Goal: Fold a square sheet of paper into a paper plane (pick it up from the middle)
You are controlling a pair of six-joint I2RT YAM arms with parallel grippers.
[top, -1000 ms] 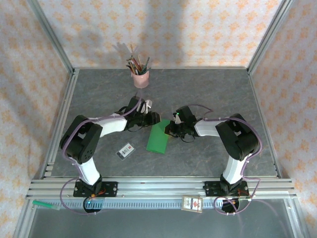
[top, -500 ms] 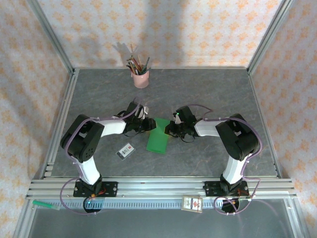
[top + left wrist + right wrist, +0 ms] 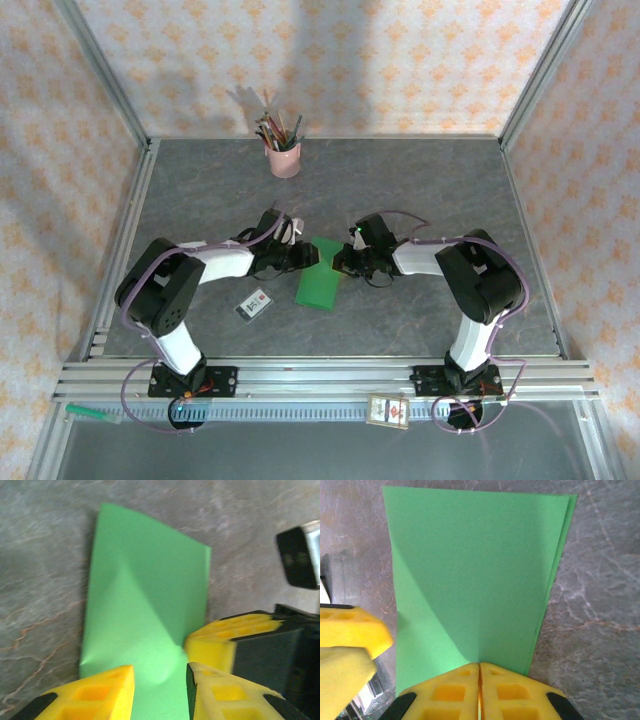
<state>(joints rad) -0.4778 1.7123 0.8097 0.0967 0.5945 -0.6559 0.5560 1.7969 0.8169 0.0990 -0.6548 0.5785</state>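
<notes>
Found both arms bent at the elbow and reaching inward, low over the table, wrists facing each other across the paper. Noted the left gripper at one long side of the sheet, jaws part-open, yellow fingers set either side of part of the paper, with a dimple in the green between them; cannot tell whether pressed down or merely straddled. Noted the right gripper part-way along the opposite long side, jaws closed tip to tip and pinching the paper's edge. Recorded one right finger just beside a left finger; contact between them not determinable. Recorded the paper as a narrow folded oblong stretching straight ahead of both sets of jaws, with a diagonal crease running out from the pinch and doubled layers offset along the long edge to the right of the right jaws. Found bare grey surface beyond the paper's free end and on the outer side of each gripper. Noted a white card behind the left jaws, near the paper yet apart from it. Noted a pink cup of pencils well beyond both jaws, at the table's far edge.
</notes>
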